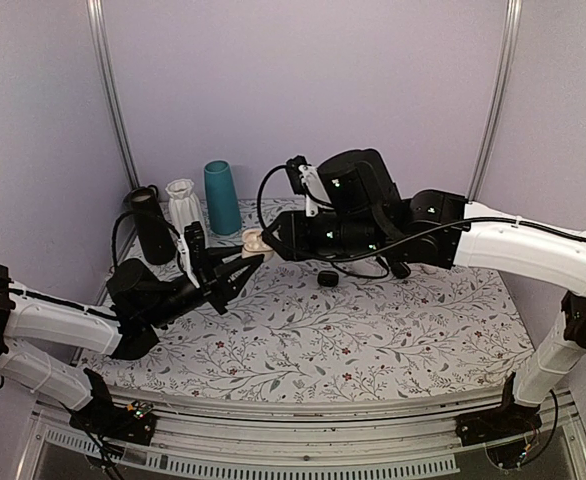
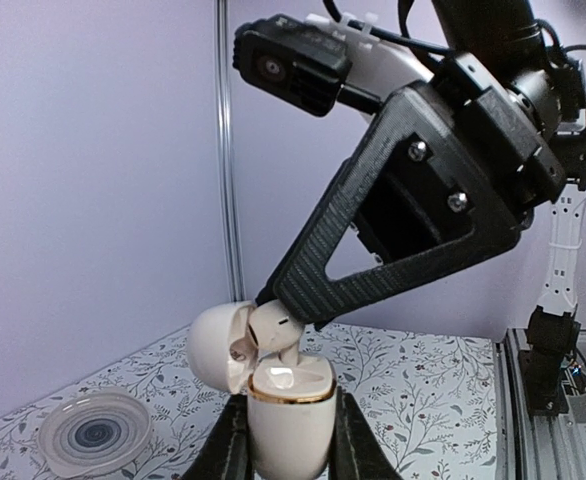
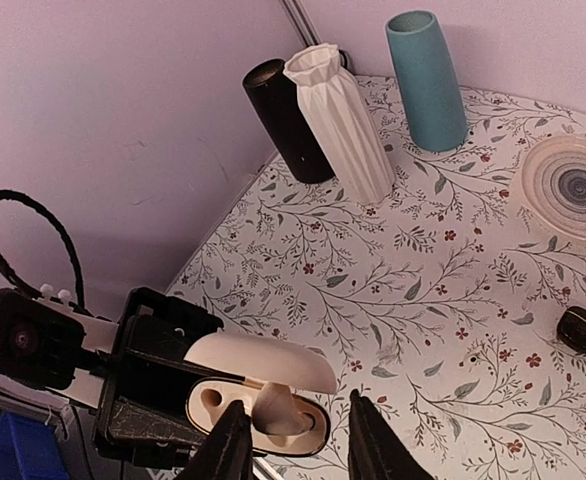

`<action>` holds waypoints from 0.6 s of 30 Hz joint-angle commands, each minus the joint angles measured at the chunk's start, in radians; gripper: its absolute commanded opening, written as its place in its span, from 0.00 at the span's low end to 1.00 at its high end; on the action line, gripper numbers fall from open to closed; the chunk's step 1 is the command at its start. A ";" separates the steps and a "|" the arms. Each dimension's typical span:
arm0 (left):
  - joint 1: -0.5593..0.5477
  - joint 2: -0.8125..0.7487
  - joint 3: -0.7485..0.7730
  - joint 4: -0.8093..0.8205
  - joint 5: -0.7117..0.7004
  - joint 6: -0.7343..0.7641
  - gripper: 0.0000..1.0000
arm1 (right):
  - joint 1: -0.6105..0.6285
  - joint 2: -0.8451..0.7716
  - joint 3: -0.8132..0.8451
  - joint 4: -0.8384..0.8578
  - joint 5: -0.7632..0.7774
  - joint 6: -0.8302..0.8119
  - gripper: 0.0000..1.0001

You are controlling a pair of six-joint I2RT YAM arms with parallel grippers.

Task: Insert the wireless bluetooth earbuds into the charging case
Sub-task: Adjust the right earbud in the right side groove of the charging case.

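The cream-white charging case stands upright above the table with its lid swung open to the left. My left gripper is shut on the case body. A white earbud sits with its stem down in one slot of the case and its head still above the rim. My right gripper comes down from the upper right, closing on the earbud's head. In the right wrist view the earbud lies between my fingers over the open case; the other slot looks empty. From above, both grippers meet at the case.
A black vase, a ribbed white vase and a teal vase stand at the back left. A clear round dish and a small black object lie on the floral tablecloth near the middle.
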 commanded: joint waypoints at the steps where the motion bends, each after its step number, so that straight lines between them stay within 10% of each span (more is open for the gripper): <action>1: -0.015 -0.003 0.018 -0.006 -0.002 0.007 0.00 | 0.006 0.018 0.040 -0.010 0.013 -0.003 0.32; 18: -0.012 -0.028 0.019 -0.032 0.002 -0.017 0.00 | 0.008 -0.018 -0.038 0.057 -0.048 -0.055 0.13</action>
